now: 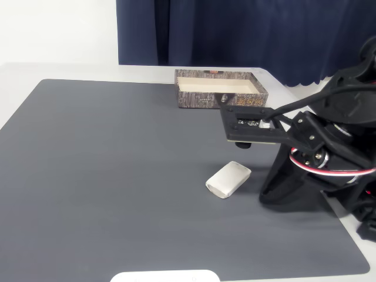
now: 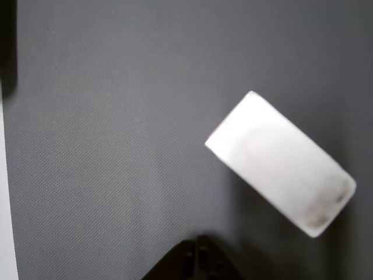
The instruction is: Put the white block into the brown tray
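- White block (image 1: 228, 180) lay flat on the dark grey mat (image 1: 117, 176), in the right half of the fixed view, turned at a slant to the mat's edges.
- Block sat apart from everything else; nothing touched it.
- Wrist view showed the same block (image 2: 280, 163) lying diagonally across the right part of the frame, with faint grey smudges toward its lower right end.
- Brown tray (image 1: 194, 100) stood at the far edge of the mat, bark-patterned sides outward, gold lettering on the near wall, cream interior showing.
- Tray was well apart from the block, further back and roughly in line with it in the fixed view.
- Black arm (image 1: 329, 147) occupied the right side of the fixed view, with red and white wires at its joint.
- A flat black plate-like part of the arm reached left, raised above the mat, between the tray and the block.
- End effector (image 2: 197, 262) appeared as a dark tip at the bottom edge of the wrist view, just below and left of the block, not in contact with it.
- The end effector was clenched; it grasped nothing visible.
- Mat lay on a pale desk (image 1: 59, 70); a dark blue curtain (image 1: 235, 35) hung behind.
- A flat white rounded object (image 1: 164, 276) sat at the bottom edge of the fixed view.
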Controlling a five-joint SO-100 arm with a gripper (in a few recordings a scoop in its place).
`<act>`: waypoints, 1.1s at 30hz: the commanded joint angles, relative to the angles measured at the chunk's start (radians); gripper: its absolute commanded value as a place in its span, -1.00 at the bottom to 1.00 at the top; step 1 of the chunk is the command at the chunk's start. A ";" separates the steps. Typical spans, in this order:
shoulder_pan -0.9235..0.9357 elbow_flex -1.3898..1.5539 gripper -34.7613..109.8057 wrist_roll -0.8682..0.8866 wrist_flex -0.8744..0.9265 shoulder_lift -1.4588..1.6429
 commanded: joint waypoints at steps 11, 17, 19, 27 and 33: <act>0.046 0.002 -0.52 0.034 0.075 -0.005; 0.048 -0.054 -0.52 0.026 0.075 -0.064; 0.069 -0.120 -0.52 0.012 0.074 -0.133; 0.137 -0.308 -0.52 -0.072 0.021 -0.423; 0.163 -0.413 -0.52 -0.130 -0.044 -0.603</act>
